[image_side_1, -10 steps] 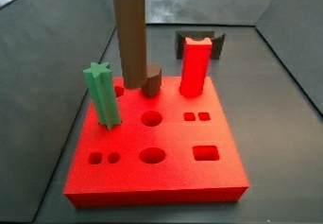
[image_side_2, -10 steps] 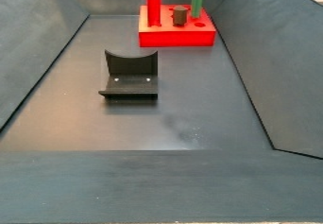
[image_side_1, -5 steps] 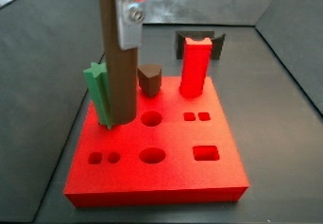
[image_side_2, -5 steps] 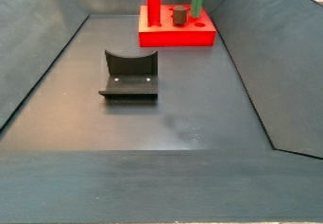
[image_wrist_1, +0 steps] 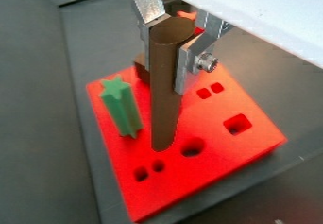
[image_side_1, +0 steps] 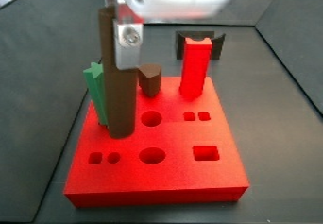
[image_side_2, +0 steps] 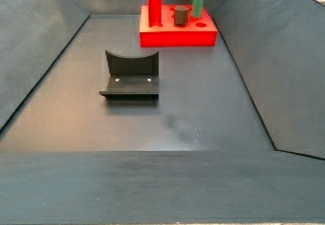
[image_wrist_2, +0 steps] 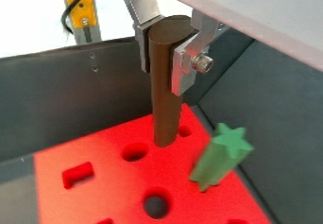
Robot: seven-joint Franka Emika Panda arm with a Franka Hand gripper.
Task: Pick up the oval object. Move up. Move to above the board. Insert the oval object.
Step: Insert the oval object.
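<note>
My gripper (image_side_1: pixel 116 34) is shut on the top of the oval object (image_side_1: pixel 115 86), a tall dark brown rod held upright. It also shows in both wrist views, gripper (image_wrist_1: pixel 171 43) (image_wrist_2: pixel 168 46) and rod (image_wrist_1: pixel 161 91) (image_wrist_2: pixel 164 91). The rod's lower end is low over the red board (image_side_1: pixel 177 176), just in front of the green star-topped peg (image_side_1: pixel 93 76). I cannot tell whether it touches the board. An open round hole (image_side_1: pixel 151 119) lies just beside it. The board (image_side_2: pixel 178 37) shows far off in a side view, where the gripper is out of view.
A short brown peg (image_side_1: pixel 150 79) and a tall red peg (image_side_1: pixel 194 67) stand on the board's far half. More holes (image_side_1: pixel 151 156) (image_side_1: pixel 205 153) lie at its near half. The fixture (image_side_2: pixel 131 75) stands on the grey floor mid-bin. Sloped grey walls ring the bin.
The gripper carried the rod from over the short brown peg towards the board's near left, in front of the green peg, and lowered it. Nothing else moved.
</note>
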